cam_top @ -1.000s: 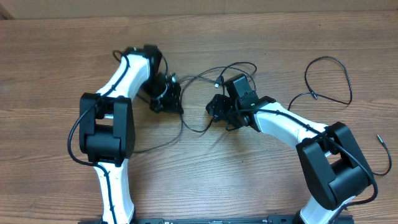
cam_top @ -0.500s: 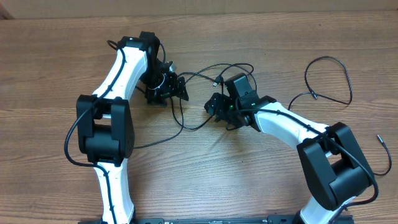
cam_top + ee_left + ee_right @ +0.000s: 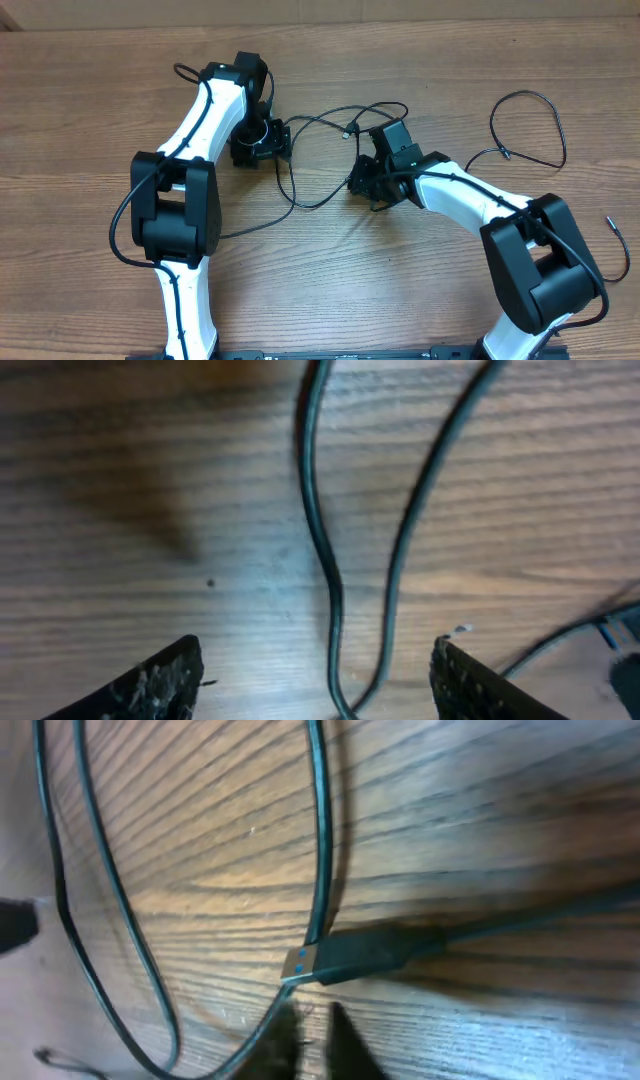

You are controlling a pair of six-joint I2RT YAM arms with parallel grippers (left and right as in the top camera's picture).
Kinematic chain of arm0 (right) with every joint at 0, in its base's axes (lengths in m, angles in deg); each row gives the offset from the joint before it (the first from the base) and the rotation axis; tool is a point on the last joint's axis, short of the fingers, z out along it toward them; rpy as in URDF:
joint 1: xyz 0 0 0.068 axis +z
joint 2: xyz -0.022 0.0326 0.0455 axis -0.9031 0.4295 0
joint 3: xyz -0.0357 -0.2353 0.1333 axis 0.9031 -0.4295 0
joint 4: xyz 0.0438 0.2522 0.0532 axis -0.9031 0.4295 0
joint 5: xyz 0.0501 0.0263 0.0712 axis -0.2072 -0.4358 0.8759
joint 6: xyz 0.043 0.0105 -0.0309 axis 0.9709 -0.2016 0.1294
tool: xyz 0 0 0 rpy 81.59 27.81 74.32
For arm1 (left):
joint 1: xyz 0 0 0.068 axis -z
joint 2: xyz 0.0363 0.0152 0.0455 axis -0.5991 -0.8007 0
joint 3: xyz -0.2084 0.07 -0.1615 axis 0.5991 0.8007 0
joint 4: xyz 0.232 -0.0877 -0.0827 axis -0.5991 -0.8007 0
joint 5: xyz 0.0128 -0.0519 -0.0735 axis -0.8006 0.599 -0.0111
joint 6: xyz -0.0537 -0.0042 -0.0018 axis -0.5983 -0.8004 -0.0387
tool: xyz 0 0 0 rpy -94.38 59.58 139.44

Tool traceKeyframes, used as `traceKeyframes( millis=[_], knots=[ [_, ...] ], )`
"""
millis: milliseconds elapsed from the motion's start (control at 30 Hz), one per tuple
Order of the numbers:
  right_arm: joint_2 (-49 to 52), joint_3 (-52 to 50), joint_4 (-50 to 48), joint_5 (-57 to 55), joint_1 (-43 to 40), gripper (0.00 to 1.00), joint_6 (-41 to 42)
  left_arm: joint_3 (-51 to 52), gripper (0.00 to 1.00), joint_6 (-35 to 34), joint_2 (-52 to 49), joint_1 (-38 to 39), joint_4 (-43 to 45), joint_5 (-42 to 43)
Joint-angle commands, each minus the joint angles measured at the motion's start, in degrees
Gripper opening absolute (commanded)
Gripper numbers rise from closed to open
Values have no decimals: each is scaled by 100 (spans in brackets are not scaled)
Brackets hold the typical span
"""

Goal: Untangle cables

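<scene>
The left claw [image 3: 315, 660] hangs low over the desk [image 3: 400, 300] with its fingers spread wide. Two black strands of the cables [image 3: 318, 206] run across the wood between them, and neither finger touches them. The right claw [image 3: 315, 1032] has its fingers pressed together just below a USB plug [image 3: 350, 958] with a blue tongue; whether a strand is pinched there I cannot tell. These cables lie looped between the two arms. Another loop [image 3: 524, 93] lies well apart, off to the right.
</scene>
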Motion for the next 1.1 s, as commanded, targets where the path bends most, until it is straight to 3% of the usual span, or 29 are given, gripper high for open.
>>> traceKeyframes(
  millis=[0,33,67,167,233,267,300,333,567,700,800,933,1067],
  knots=[
    [39,92,-48,258,-52,49,-219,476,73,-186,-22,26,391,-68],
    [39,90,-55,258,-52,68,-219,614,74,-186,-22,39,522,20],
    [39,90,-55,240,-52,78,-219,750,73,-186,-22,57,656,125],
    [39,90,-81,214,-48,86,-216,1069,71,-188,-22,114,1029,356],
    [39,90,-83,153,-46,86,-216,1263,52,-186,-22,157,1272,485],
    [39,90,-81,103,-46,87,-214,1322,38,-186,-22,179,1331,501],
    [39,90,-76,61,-46,88,-216,1335,14,-184,-22,195,1331,514],
    [39,90,-76,42,-46,89,-216,1333,4,-184,-22,192,1300,546],
    [39,90,-79,-20,-48,98,-216,219,4,140,210,177,-28,656],
    [39,90,-127,188,-48,100,-299,-68,4,133,459,216,-216,691],
    [39,90,-382,979,-48,100,-992,-68,4,140,498,260,-240,675],
    [39,90,-710,2249,-46,100,-1917,-4,4,-9,485,310,-308,-236],
    [39,87,-809,2380,0,100,-2153,-4,4,-42,485,310,-317,-295]
  ],
)
